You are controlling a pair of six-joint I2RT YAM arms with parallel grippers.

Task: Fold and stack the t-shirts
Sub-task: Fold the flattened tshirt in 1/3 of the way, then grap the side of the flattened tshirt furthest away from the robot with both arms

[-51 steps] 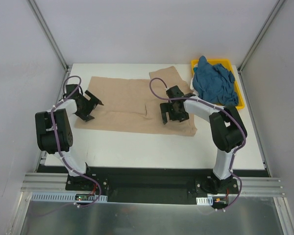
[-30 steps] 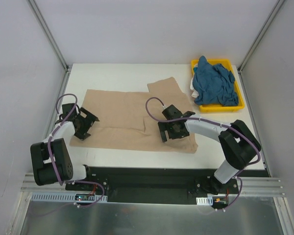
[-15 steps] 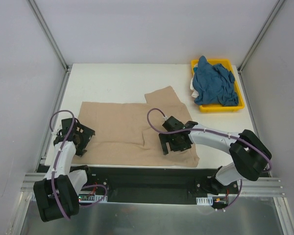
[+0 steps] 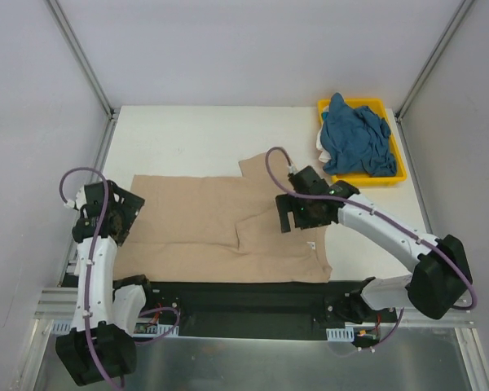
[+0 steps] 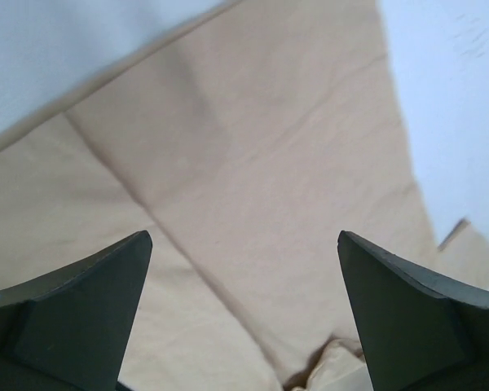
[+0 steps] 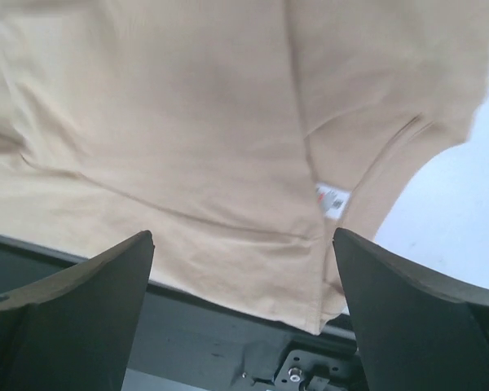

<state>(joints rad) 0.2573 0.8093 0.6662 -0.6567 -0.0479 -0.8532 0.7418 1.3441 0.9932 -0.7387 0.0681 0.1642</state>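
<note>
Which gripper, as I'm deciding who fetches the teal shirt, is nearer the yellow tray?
Right. The right gripper hangs open above the tan shirt, close to the yellow tray and its near-left corner; the left gripper is over the shirt's left edge, across the table.

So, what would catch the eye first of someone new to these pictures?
A tan t-shirt lies partly folded along the near edge of the table, with the left fingers and right fingers open above it. A teal-blue t-shirt sits crumpled in the yellow tray at the far right corner.
</note>
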